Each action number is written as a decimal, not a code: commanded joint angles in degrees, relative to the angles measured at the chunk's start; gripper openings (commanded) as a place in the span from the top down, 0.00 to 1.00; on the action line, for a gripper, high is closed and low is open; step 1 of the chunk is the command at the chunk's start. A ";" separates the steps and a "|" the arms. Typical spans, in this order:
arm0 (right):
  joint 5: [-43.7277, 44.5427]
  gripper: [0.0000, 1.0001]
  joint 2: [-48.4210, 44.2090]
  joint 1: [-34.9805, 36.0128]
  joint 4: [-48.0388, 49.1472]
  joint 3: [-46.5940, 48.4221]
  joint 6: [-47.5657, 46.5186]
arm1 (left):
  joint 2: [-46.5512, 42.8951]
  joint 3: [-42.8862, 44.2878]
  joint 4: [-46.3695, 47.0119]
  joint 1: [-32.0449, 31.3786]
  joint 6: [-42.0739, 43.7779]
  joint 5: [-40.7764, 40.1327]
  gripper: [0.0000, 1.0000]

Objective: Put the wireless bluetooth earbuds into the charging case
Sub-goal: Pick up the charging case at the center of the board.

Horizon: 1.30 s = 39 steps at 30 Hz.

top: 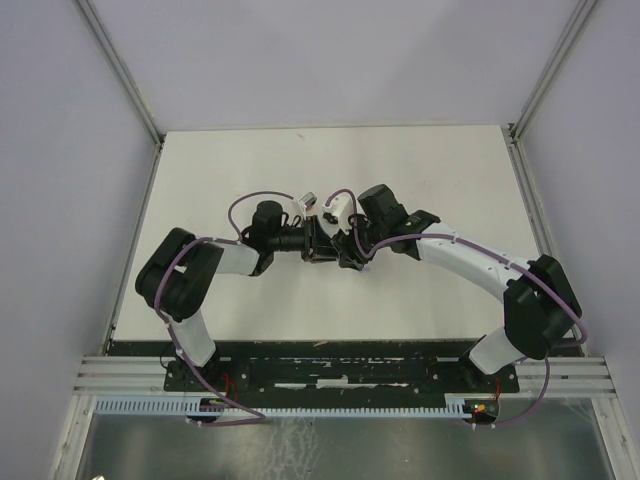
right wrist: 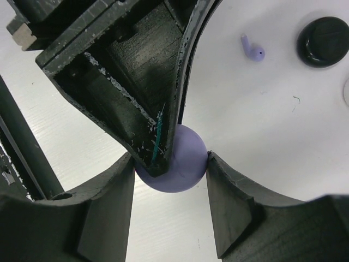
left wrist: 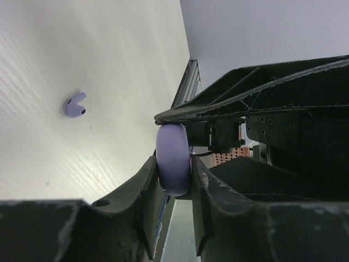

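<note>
Both hands meet over the middle of the tabletop (top: 250, 160) on 1 object, the lavender charging case (left wrist: 173, 147). The left hand (left wrist: 174, 166) is clenched on it across the thin dimension, with a finger against each flat face. The right hand (right wrist: 170, 164) grasps it across the wide round outline, fingers touching on both sides. I cannot tell from either wrist view whether the lid is open. 2 earbuds are in view: lavender, loose on the tabletop, well apart from the charging case and from both hands. From the right wrist one lies ahead and to the right of the fingers, near a black disc (right wrist: 323, 41), its stem pointing farther away from them. From the left wrist the other lies off to one side of the fingers. I cannot tell which arm is nearer. Judgement: the lid needs opening first. Then 1 hand must let go and reach out to an earbud while the other steadies the charging case.
</note>
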 commanded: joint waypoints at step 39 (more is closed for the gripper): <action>-10.58 0.26 -2.52 -20.78 53.54 -18.84 68.01 | 9.74 -9.06 56.00 -3.30 -29.24 -39.32 0.97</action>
